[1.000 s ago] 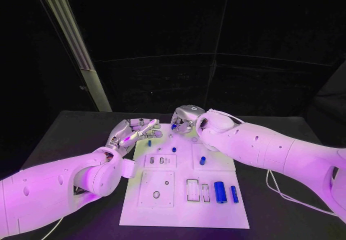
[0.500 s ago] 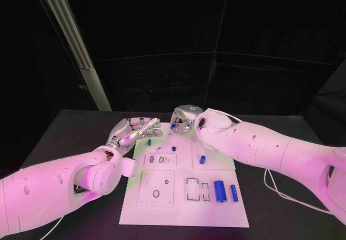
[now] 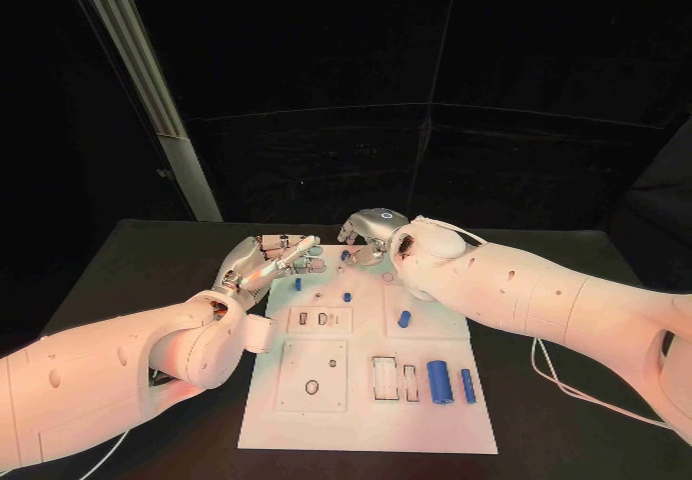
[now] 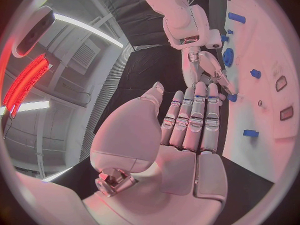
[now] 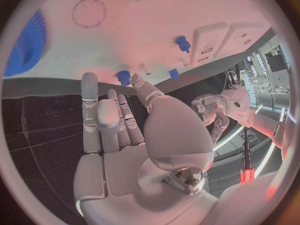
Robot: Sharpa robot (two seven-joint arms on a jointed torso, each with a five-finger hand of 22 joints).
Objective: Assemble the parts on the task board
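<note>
The white task board [image 3: 368, 415] lies in the middle of the black table. My right hand [image 3: 369, 238] reaches over the board's far edge. Its thumb and fingers are apart, holding nothing, near a small blue part [image 3: 346, 252] [image 5: 124, 77] [image 4: 232, 98] on the board. My left hand [image 3: 271, 258] [image 4: 187, 130] hovers at the board's far left corner, fingers straight and together, holding nothing. Small blue pegs [image 3: 297, 284] [image 3: 348, 297] [image 3: 404, 320] stand farther along the board. Two blue cylinders [image 3: 440, 382] [image 3: 467, 385] lie near its right front. A blue gear [image 5: 28, 45] [image 4: 228, 56] sits at the far edge.
Recessed slots [image 3: 320, 320] [image 3: 387, 380] and an oval hole [image 3: 312, 387] mark the board's near half. Black table [image 3: 159, 270] lies bare on both sides of the board. A pale pillar [image 3: 166, 120] rises behind the table at the left.
</note>
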